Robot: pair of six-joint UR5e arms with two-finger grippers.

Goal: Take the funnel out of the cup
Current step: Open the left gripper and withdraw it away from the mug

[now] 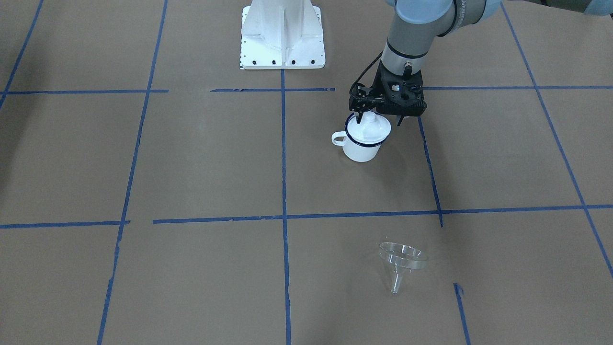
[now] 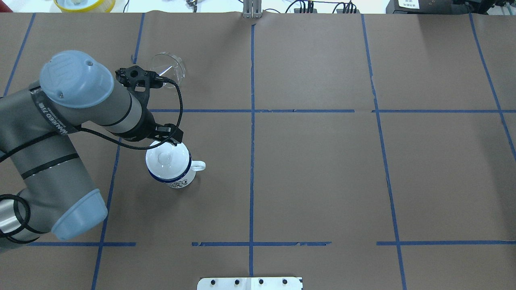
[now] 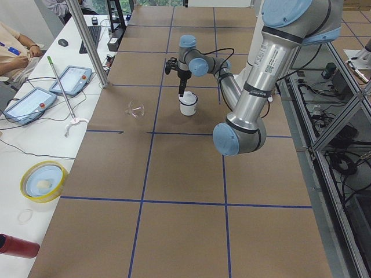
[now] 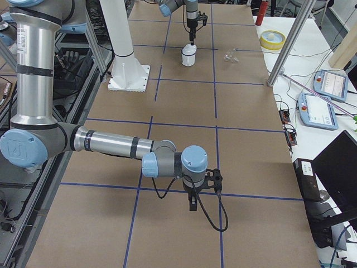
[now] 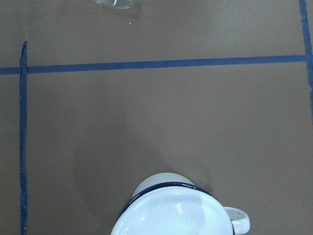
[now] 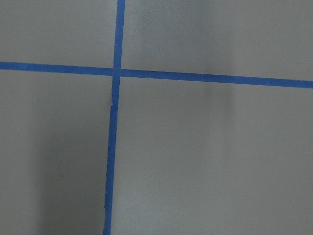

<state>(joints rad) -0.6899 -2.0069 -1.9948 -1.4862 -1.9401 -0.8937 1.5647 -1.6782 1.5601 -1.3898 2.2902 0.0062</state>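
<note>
I count one funnel point(image 1: 401, 261), one cup point(image 1: 361, 148), one lid point(image 1: 369, 128) and two arms. The clear funnel lies on its side on the table point(image 1: 201, 158), well apart from the cup, in the neighbouring taped square. The cup stands upright with the white knobbed lid on it. Brown paper covers the table and blue tape point(image 1: 283, 153) marks a grid. Control tablets point(image 3: 72, 78) sit on a side desk. My left gripper point(image 1: 378, 122) hangs just above the lid, jaws spread wide. The right gripper point(image 4: 192, 205) points down near a tape crossing, far off; I cannot tell how its jaws stand.
</note>
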